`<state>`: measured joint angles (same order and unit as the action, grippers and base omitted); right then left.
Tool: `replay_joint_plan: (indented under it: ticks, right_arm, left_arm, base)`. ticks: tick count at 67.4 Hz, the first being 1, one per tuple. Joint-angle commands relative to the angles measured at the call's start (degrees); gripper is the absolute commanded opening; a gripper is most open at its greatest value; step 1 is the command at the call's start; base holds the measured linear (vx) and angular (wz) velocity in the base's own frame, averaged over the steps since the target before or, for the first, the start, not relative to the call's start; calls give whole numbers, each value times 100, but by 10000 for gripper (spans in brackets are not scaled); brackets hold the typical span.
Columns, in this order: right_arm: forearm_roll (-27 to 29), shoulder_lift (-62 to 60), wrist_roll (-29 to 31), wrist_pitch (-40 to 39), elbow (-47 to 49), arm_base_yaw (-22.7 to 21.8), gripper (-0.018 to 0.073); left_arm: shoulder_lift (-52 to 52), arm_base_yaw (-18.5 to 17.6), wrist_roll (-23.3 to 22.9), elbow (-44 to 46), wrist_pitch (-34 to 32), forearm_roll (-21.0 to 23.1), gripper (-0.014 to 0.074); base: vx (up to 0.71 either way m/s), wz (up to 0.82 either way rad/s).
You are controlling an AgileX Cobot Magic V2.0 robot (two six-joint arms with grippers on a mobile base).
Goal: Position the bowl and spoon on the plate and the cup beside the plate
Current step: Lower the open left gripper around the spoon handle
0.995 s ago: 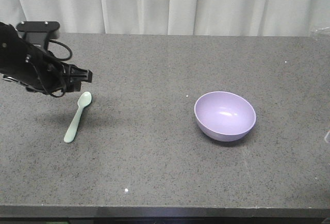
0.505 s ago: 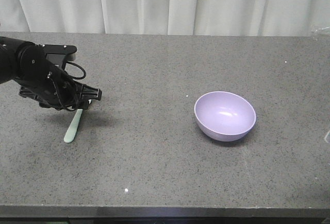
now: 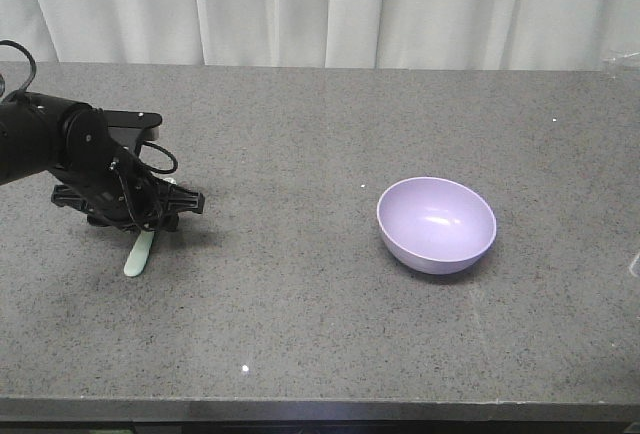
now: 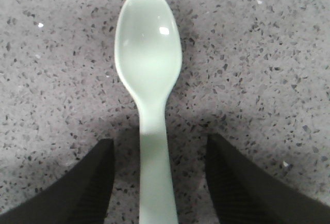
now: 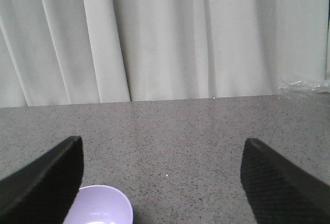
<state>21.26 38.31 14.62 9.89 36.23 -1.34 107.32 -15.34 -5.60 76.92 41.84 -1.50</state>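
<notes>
From the front, the left hand [image 3: 180,204] is sitting low over the desk [image 3: 300,304]. The spoon [image 3: 138,254] is lying right under it, with only the handle end sticking out below the hand. The bowl [image 3: 436,224] is standing far off to the hand's right. I am not seeing the plate or the cup anywhere.

In the left wrist view, the left hand [image 4: 158,146] is staying apart, with one finger on each side of the spoon's [image 4: 148,74] handle. Neither finger is touching it.

In the right wrist view, the right hand [image 5: 162,144] is hanging apart and holding nothing. The bowl [image 5: 103,206] is peeking in just below it, and a curtain [image 5: 165,38] is hanging behind.

I think the handle is thin and flat, so it could slip or flip up when the fingers squeeze. The fingers could also scrape the desk.
</notes>
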Motion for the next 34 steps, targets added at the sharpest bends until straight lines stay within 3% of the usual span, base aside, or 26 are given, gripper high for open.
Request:
replay_joint_plan:
  ticks: [1, 17, 34]
  right_arm:
    - [25, 38, 53, -457, 177, 18, 592]
    - [25, 38, 48, -456, 177, 18, 592]
    - [25, 38, 48, -456, 177, 18, 592]
  left_arm:
    - [-253, -45, -67, 176, -195, 19, 380]
    - [9, -45, -8, 176, 190, 19, 351]
    - [372, -45, -2, 176, 424, 19, 262]
  base:
    - [0, 0]
    - [0, 0]
    - [0, 0]
